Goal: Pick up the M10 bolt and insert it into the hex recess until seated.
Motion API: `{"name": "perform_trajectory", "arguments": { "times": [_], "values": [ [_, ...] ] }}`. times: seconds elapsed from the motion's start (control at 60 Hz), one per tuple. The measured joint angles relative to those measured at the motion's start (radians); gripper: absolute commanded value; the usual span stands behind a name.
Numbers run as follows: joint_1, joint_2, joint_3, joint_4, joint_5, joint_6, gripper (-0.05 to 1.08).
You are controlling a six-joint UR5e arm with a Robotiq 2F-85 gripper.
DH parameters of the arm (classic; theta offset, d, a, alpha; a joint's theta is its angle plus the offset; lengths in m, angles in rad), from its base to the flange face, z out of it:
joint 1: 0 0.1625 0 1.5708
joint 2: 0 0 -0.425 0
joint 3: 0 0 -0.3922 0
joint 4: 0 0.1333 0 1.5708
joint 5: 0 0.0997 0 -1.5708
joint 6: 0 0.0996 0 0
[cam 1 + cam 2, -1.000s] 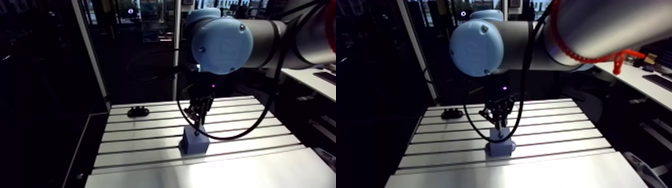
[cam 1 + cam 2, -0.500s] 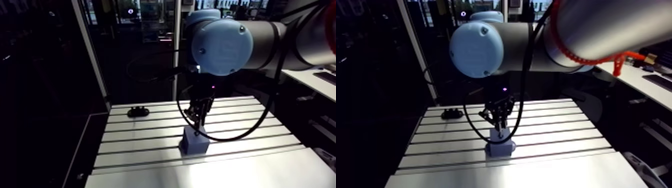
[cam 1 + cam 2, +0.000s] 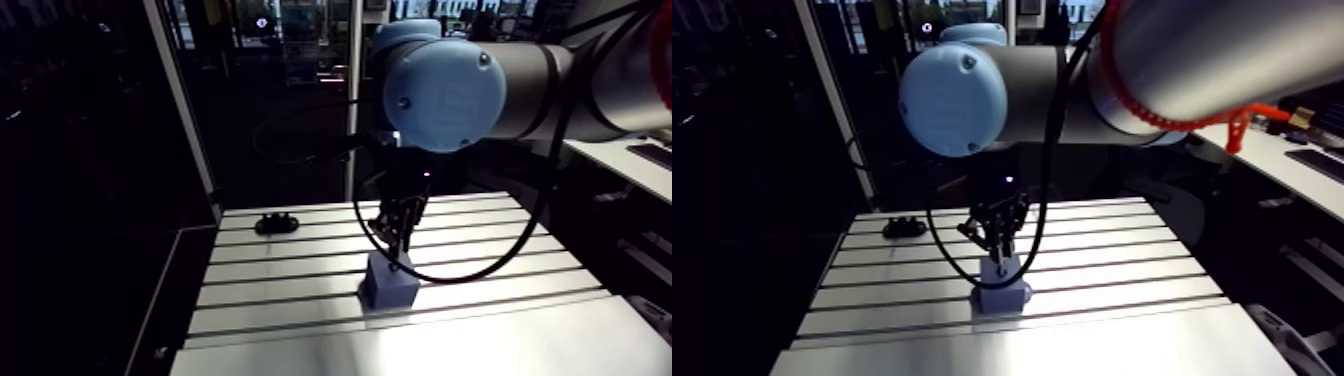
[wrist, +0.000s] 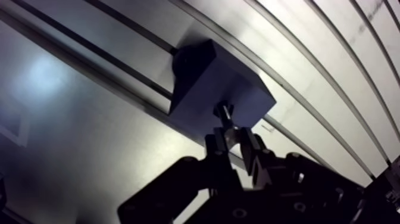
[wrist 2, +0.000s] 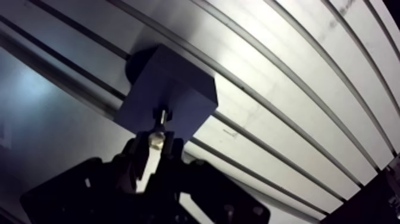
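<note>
M10 bolt (image 4: 224, 114), short and of bright steel, is clamped in the black two-fingered claw (image 4: 232, 138), its tip just ahead over the blue-grey square block (image 4: 208, 77). It is judged stiff, light and slippery, and is best gripped near its head.

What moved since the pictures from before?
Nothing that shows. The end effector stays shut on the bolt, whose tip is at the top of the block, as before. The block and the small black part far behind it lie where they were.
</note>
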Motion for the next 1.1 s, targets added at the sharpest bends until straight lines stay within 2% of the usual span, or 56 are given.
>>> {"name": "perform_trajectory", "arguments": {
  "times": [1.1],
  "values": [
    [-0.001,0.002,0.004,-0.002,-0.001,-0.003,1.01]
  ]
}}
